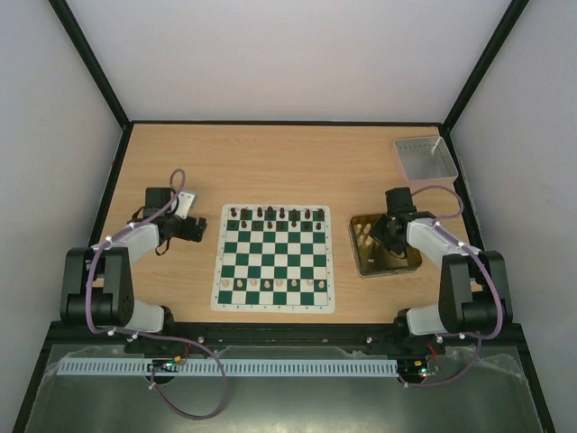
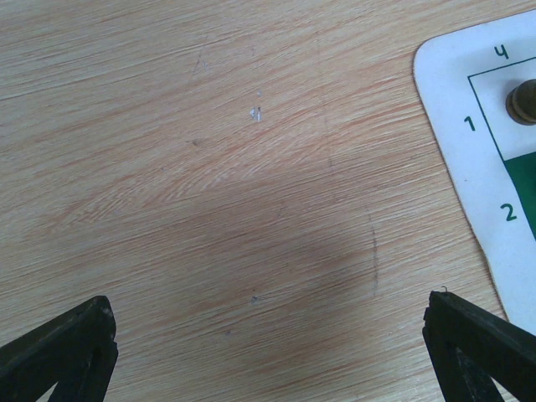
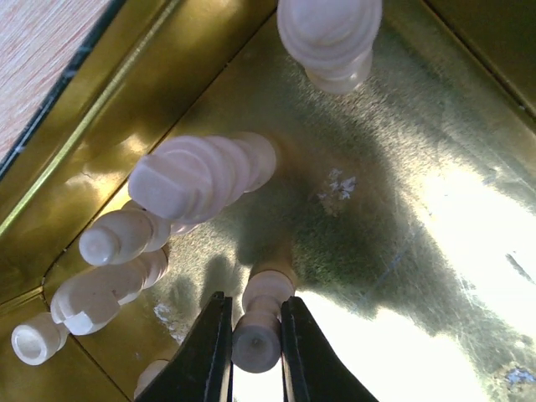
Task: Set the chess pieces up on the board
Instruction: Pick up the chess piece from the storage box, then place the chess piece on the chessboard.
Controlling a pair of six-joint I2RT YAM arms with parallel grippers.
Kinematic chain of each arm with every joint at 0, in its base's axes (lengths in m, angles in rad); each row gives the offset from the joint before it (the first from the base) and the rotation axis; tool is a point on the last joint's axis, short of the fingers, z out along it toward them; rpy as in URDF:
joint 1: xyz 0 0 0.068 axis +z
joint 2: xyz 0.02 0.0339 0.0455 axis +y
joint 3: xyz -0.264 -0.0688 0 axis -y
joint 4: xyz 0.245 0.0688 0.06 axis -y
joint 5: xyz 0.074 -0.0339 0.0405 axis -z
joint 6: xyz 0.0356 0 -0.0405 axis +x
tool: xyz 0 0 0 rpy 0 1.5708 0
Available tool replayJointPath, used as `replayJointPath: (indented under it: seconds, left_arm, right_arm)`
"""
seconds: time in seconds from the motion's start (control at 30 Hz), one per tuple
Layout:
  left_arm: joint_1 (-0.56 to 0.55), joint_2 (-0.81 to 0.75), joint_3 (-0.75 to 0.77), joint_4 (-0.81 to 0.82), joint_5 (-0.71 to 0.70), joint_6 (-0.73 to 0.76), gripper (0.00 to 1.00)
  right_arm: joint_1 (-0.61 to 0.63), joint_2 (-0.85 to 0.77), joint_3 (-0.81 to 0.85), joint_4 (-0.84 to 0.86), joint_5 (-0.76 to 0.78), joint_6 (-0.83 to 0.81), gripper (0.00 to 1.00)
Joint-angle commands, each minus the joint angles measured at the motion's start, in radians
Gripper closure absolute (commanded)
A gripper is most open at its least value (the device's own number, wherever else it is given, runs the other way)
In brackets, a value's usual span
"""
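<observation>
Board [image 1: 273, 257]: end rows partly set, pawn rows holding pieces. My right gripper [image 3: 256, 311] appears clamped on a cream piece [image 3: 256, 342], spares [image 3: 201, 180] beyond its jaws; left gripper [image 2: 268, 352] gapes empty.

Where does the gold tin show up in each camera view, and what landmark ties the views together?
Top external: the gold tin sits right of the board, with the right tool reaching into it.
Left wrist: not in it.
Right wrist: the gold tin fills the frame, and the right tool is closed on a cream piece.
Shared landmark: the wooden table, seen in all three.
</observation>
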Motion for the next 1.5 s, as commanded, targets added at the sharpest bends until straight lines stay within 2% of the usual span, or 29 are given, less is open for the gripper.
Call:
replayJointPath:
  seconds: [0.0,0.17,0.27,0.47,0.6,0.8,0.97,1.2,1.47]
  left_arm:
    - [-0.007,0.011,0.006,-0.003,0.003,0.007,0.01]
    - [-0.008,0.019,0.012,-0.006,0.007,0.006,0.01]
    - [-0.008,0.022,0.013,-0.006,0.009,0.006,0.01]
    - [-0.008,-0.002,-0.001,0.005,-0.005,0.000,0.01]
    - [-0.005,-0.016,-0.008,0.017,-0.029,-0.012,0.00]
    - [0.025,-0.030,-0.011,0.033,-0.066,-0.032,0.01]
    - [0.058,-0.051,-0.020,0.050,-0.091,-0.043,0.00]
    - [0.103,-0.053,-0.019,0.066,-0.121,-0.065,0.01]
    - [0.118,-0.032,-0.007,0.058,-0.107,-0.067,0.01]
  right_arm:
    - [-0.002,-0.033,-0.003,-0.020,0.029,-0.003,0.92]
    - [0.017,-0.138,0.038,-0.110,0.083,0.001,0.94]
    - [0.080,-0.198,0.075,-0.173,0.128,0.014,0.94]
    - [0.266,-0.249,0.152,-0.279,0.174,0.050,0.95]
    - [0.474,-0.226,0.226,-0.329,0.225,0.109,0.95]
    - [0.870,-0.016,0.434,-0.368,0.325,0.198,0.95]
    - [1.064,0.211,0.608,-0.336,0.275,0.188,0.95]
    - [1.225,0.479,0.863,-0.380,0.252,0.135,0.96]
    - [1.278,0.593,0.948,-0.385,0.202,0.117,0.96]
